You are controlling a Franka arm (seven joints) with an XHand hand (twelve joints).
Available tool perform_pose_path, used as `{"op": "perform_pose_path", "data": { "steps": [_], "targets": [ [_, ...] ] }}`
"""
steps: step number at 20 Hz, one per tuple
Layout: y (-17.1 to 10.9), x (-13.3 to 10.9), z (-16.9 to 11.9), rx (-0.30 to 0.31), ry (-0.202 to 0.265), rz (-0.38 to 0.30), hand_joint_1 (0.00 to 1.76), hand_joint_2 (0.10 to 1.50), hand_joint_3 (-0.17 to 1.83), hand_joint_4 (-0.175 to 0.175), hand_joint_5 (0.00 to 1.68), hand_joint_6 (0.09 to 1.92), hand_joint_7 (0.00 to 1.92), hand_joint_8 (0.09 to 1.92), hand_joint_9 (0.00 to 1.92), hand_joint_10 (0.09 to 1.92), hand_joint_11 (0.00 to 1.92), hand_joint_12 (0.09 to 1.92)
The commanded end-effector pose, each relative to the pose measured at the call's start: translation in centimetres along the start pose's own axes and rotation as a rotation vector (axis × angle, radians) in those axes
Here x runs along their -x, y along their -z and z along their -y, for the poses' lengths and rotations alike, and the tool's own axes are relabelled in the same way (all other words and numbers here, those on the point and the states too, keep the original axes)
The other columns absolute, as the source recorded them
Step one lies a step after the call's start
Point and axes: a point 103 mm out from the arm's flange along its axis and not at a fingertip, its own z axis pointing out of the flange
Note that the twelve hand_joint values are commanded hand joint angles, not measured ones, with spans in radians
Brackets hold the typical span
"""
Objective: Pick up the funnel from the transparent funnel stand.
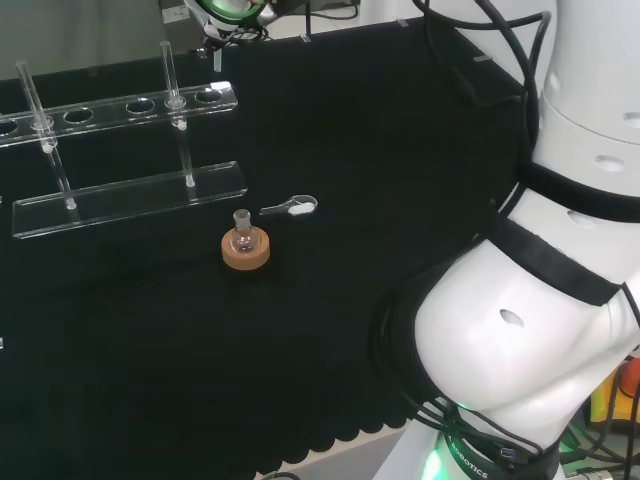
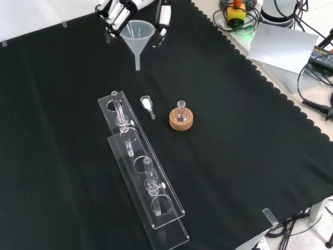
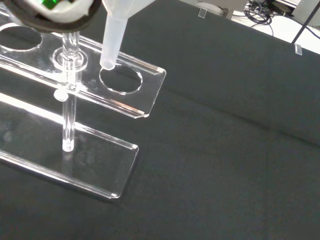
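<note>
In the front view the hand [image 2: 118, 11] sits at the top edge of the cloth, its fingers [image 2: 164, 16] curled around the rim of a clear funnel [image 2: 138, 36]. The funnel hangs upright in that grasp, spout down, lifted clear of the transparent funnel stand [image 2: 143, 172] and well above its near end. In the wrist view the funnel's spout [image 3: 112, 42] hangs just over the end hole of the stand's upper plate [image 3: 142, 82]. All the holes visible in that plate but one, which holds an upright clear tube, are vacant.

Beside the stand in the front view, a small round-bottom flask [image 2: 180, 111] stands upright in a cork ring [image 2: 181, 121]; whether it holds anything cannot be told. Between the cork ring and the stand lies a small clear scoop with white powder in it, flat on the black cloth [image 2: 244, 130].
</note>
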Motion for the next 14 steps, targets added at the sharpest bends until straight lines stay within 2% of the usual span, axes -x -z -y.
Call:
{"op": "perform_pose_path", "data": {
  "steps": [1,3,6,14],
  "targets": [
    [-0.1,-1.3,4.1,-0.026,-0.057,0.070,0.79,0.70,0.51,-0.065,0.52,0.48,0.57,0.71,1.06,0.59,0.48,1.30],
    [-0.3,-1.5,4.7,-0.026,-0.045,0.068,0.80,0.70,0.51,-0.066,0.52,0.49,0.59,0.71,1.13,0.61,0.50,1.29],
    [-0.6,-1.9,5.7,-0.043,-0.053,0.082,0.81,0.70,0.52,-0.066,0.53,0.50,0.61,0.71,1.19,0.63,0.51,1.29],
    [-1.8,-2.1,7.8,-0.079,-0.076,0.107,0.82,0.70,0.52,-0.063,0.54,0.52,0.63,0.70,1.22,0.65,0.54,1.27]
  ]
}}
